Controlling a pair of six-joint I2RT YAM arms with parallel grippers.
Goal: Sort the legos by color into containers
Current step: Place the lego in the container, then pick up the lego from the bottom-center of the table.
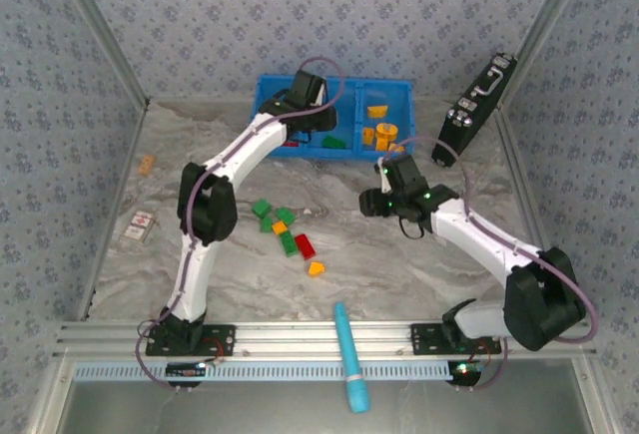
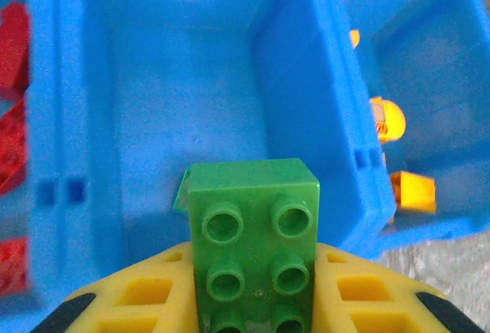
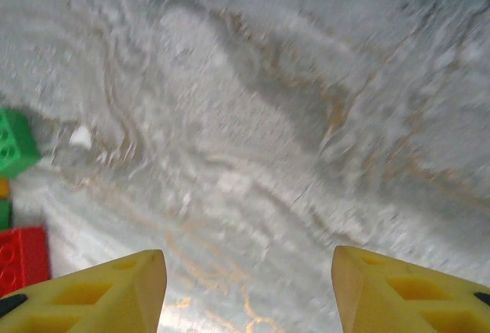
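We see the left end effector (image 2: 253, 272) gripping a green brick (image 2: 253, 222) above the middle compartment (image 2: 180, 80) of the blue bin (image 2: 310, 111), the right end effector (image 3: 249, 287) spread open over the bench (image 3: 276, 119).

The left gripper (image 2: 253, 275) clamps a green lego brick (image 2: 253, 222) above the blue bin's middle compartment (image 2: 184, 80); red bricks (image 2: 11, 142) lie left of it, yellow-orange bricks (image 2: 413, 191) right.

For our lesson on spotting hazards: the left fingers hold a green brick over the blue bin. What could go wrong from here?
1. The green brick hangs close to the divider beside the yellow-orange bricks; dropped, it might bounce across.
2. The open right fingers, near the mixed pile, could nudge it or grab two colours.
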